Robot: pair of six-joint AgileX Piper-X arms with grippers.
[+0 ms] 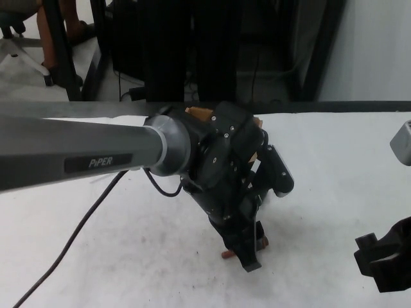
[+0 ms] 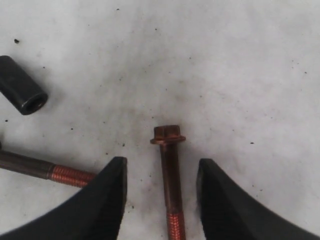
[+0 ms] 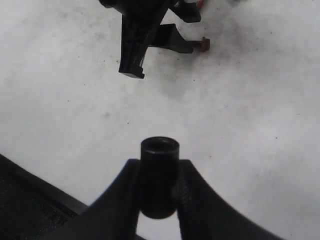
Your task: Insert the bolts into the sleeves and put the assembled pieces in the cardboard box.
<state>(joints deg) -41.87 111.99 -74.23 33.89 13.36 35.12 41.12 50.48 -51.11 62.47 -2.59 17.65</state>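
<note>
On the bench (image 2: 235, 70), left fingers (image 2: 107, 200) wide astride a bolt (image 2: 170, 175), right fingers (image 3: 122, 200) clamping a sleeve (image 3: 159, 175)

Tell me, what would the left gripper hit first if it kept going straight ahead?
The left gripper would probably meet the copper bolt lying between its open fingers, on the white bench.
</note>
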